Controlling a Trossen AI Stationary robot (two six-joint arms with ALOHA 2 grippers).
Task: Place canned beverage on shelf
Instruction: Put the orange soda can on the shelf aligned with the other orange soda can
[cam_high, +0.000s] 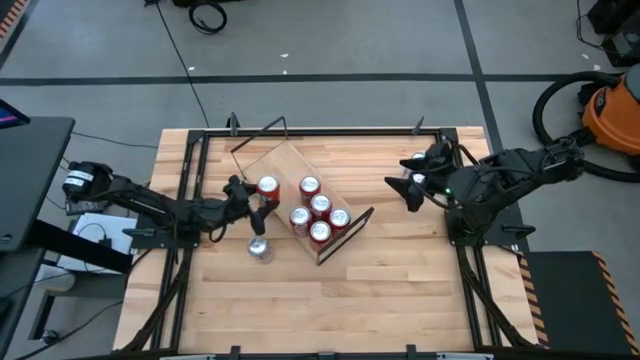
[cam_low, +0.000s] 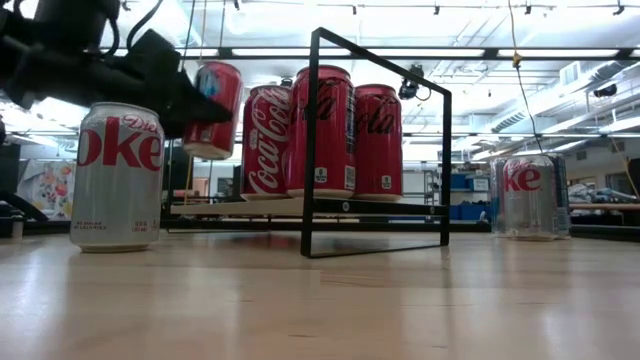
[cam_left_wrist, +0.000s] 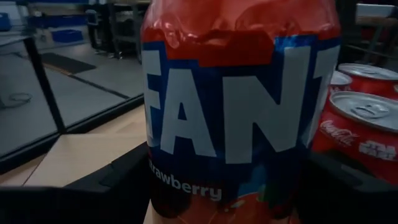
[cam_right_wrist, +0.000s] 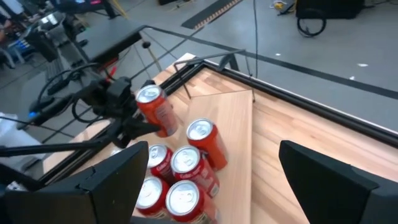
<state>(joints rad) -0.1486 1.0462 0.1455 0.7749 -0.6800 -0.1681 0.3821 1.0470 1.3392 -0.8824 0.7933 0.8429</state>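
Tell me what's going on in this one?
The left hand holds a red Fanta can, tilted, at the edge of the shelf, a light-wood plank with black wire end frames. Five red cans already stand clustered at one end of it. A silver Diet Coke can stands on the table beside the shelf; the low view shows a second one. The right hand waits open and empty off to the side.

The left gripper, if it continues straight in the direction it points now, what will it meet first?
Probably the cluster of red cans on the shelf. The left gripper, shut on the Fanta can, points toward them, with the Coca-Cola can nearest; depth is uncertain.
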